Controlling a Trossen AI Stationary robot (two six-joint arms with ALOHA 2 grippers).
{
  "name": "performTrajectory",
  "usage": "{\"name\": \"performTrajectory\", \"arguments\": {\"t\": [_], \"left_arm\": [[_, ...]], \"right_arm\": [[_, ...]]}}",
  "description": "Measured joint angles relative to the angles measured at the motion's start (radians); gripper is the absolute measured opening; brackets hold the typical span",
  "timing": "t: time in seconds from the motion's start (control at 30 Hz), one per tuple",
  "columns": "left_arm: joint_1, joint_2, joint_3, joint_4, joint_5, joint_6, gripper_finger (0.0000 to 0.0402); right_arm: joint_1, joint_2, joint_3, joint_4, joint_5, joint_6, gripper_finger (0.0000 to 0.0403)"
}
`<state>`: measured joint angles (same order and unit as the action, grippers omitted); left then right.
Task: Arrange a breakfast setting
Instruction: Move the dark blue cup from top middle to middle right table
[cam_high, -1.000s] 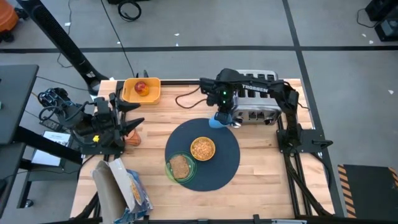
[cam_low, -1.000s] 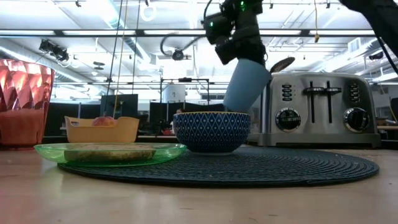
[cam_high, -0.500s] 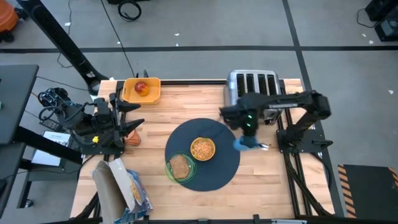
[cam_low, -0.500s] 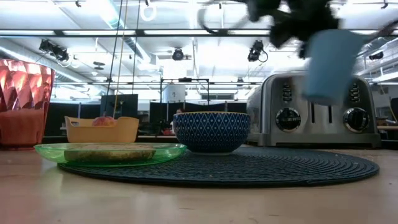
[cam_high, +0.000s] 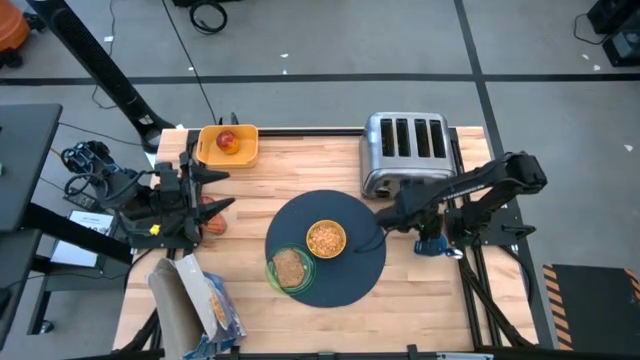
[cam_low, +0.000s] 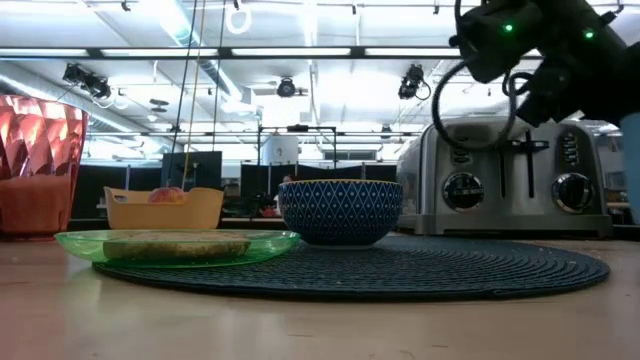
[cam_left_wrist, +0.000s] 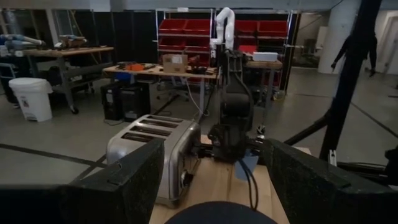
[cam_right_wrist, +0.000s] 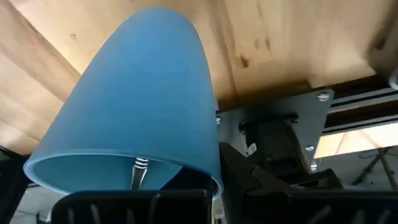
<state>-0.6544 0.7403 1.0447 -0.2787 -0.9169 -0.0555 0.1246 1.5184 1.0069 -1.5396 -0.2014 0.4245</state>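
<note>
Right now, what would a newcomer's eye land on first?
The right pincer holding the blue cup out at the table's right edge, beside the dark mat. Then the yellow cereal bowl and green plate with toast on that mat, with the silver toaster behind.

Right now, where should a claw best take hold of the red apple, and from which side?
Across its round middle, from straight above: the apple sits in the orange-yellow tray, whose raised walls would likely block a sideways approach.
</note>
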Motion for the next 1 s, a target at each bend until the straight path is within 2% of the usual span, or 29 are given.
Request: {"name": "performTrajectory", "arguments": {"t": [0.3,0.67,1.0], "left_arm": [[0.000,-0.001,0.000,0.002,-0.001,0.000,0.0281],[0.001,-0.001,0.000,0.002,-0.002,-0.001,0.0281],[0.001,-0.001,0.000,0.002,-0.002,-0.001,0.0281]], "right_arm": [[0.103,0.093,-0.003,0.037,-0.036,-0.028,0.0013],[0.110,0.105,-0.003,0.104,-0.016,-0.063,0.0017],[0.110,0.105,-0.002,0.110,0.002,-0.061,0.0075]]}}
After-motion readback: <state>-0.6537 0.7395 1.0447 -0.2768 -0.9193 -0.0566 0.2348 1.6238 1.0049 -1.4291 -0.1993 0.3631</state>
